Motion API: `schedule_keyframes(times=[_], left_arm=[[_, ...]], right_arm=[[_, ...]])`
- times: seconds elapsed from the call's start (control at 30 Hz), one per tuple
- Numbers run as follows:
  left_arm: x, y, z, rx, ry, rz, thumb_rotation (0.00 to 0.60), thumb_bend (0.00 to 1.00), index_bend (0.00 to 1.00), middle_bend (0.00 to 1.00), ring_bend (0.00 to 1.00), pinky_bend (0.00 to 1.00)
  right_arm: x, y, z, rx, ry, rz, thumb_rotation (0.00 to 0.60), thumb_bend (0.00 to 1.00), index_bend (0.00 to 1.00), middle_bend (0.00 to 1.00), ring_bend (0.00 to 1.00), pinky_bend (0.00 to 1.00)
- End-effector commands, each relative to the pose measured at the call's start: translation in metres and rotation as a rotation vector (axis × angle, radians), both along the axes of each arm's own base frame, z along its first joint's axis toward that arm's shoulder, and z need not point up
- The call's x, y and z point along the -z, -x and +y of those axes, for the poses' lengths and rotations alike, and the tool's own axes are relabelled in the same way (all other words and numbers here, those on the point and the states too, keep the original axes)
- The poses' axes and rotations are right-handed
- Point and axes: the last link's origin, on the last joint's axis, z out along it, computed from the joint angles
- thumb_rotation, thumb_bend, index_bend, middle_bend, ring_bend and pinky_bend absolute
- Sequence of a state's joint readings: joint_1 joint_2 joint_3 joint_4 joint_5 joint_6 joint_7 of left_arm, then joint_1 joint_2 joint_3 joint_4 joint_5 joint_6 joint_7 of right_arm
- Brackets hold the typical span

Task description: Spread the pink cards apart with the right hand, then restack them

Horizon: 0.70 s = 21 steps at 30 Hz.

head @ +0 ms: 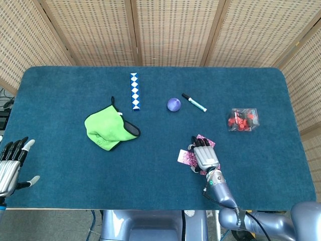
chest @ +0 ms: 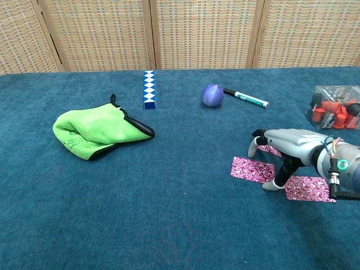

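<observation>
Three pink patterned cards lie spread on the blue table. One card [chest: 252, 170] is left of my right hand [chest: 288, 145], one [chest: 308, 188] lies nearer the front edge, and a third [chest: 272, 150] peeks out behind the hand. In the head view the hand [head: 205, 154] arches palm-down over them, hiding most of the near card and part of the far card [head: 205, 138]. Its fingertips [chest: 271, 185] touch down between the cards and it grips none of them. My left hand [head: 11, 163] hovers off the table's left edge, fingers apart and empty.
A green cloth [head: 108, 129] lies left of centre. Along the far half are a blue-and-white zigzag stick [head: 134, 91], a purple ball [head: 174, 104] and a marker [head: 194, 103]. A clear box of red pieces [head: 243, 120] sits to the right, beyond the cards.
</observation>
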<state>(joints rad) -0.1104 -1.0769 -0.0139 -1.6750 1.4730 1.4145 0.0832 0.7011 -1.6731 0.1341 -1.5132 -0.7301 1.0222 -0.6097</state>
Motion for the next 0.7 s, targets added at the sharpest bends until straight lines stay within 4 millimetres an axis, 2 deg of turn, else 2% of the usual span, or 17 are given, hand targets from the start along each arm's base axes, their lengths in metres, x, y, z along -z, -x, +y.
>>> schedule_keyframes(times=[0.03, 0.7], left_arm=[[0.0001, 0.0, 0.0001, 0.0, 0.0, 0.0, 0.6, 0.03, 0.0, 0.0, 0.0, 0.0], [-0.0001, 0.0001, 0.0001, -0.002, 0.0, -0.001, 0.6, 0.04, 0.0, 0.0, 0.0, 0.0]], right_arm=[[0.0006, -0.0003, 0.0016, -0.011, 0.002, -0.007, 0.6, 0.35, 0.49, 0.0, 0.0, 0.02], [0.0, -0.0027, 0.0049, -0.042, 0.009, -0.027, 0.6, 0.35, 0.54, 0.0, 0.0, 0.02]])
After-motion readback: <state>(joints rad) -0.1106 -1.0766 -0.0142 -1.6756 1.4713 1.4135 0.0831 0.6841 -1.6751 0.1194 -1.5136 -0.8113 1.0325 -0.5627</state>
